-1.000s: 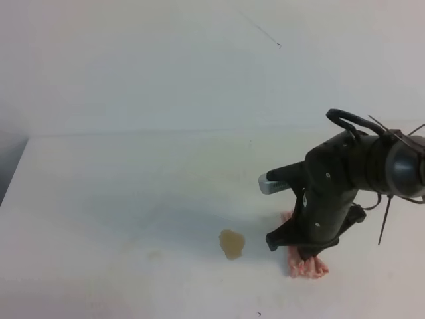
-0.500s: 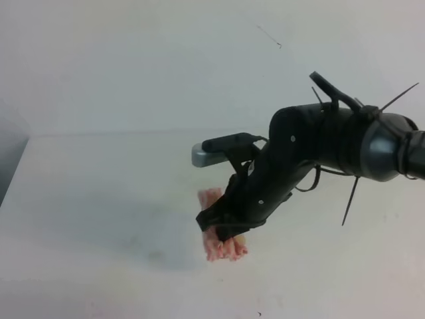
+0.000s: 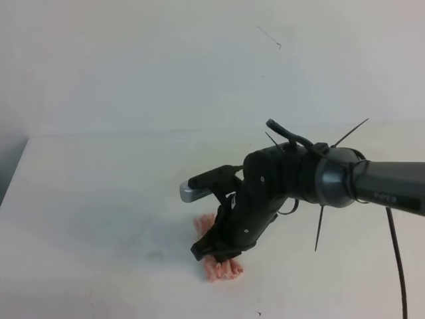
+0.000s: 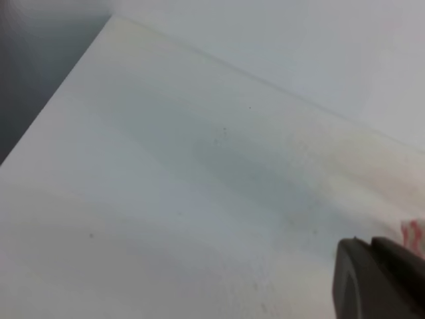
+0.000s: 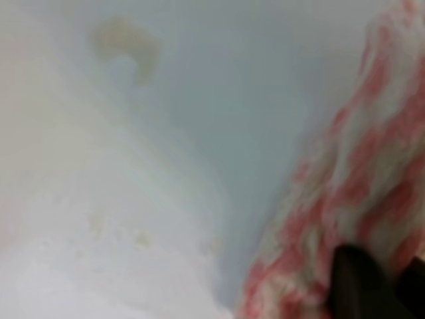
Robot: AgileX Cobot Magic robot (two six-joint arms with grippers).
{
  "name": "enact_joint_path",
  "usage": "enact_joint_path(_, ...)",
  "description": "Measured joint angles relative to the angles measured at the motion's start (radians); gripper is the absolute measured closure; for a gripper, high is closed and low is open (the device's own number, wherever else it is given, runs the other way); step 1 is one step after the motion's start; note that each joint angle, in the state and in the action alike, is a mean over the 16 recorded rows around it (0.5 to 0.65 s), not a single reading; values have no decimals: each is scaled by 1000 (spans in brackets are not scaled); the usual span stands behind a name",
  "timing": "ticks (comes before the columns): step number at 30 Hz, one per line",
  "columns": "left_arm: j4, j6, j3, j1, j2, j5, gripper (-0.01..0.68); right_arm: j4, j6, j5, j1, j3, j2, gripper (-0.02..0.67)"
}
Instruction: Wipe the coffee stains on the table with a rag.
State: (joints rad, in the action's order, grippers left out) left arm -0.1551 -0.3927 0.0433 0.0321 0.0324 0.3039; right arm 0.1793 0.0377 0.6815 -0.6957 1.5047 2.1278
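My right gripper is shut on the rag, a pink-and-white cloth pressed onto the white table near its front middle. The black arm comes in from the right and hides most of the rag. No glossy tan puddle of coffee stains shows; its spot lies under the arm and cloth. In the right wrist view the rag fills the right side, with dark fingertips clamped on its lower end. In the left wrist view a bit of the rag shows at the right edge behind a dark gripper part. My left gripper shows at the lower right of that view.
A faint yellowish smudge marks the tabletop left of the rag, and a curved tan smear shows in the right wrist view. The table's left edge drops off to a dark floor. A white wall stands behind the table.
My right gripper has dragged the rag leftward across the table, over the place where the tan puddle lay. The puddle no longer shows.
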Motion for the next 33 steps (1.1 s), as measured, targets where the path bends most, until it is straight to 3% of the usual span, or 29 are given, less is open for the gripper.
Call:
enact_joint_path(12,0,0,0,0,0,0,672,-283,-186,52,57,-6,18,653)
enact_joint_path(20,0,0,0,0,0,0,672,-292,-211,65,160,-90,-43,653)
enact_joint_path(33,0,0,0,0,0,0,672,-333,-208,-135,281,-429,-341,622)
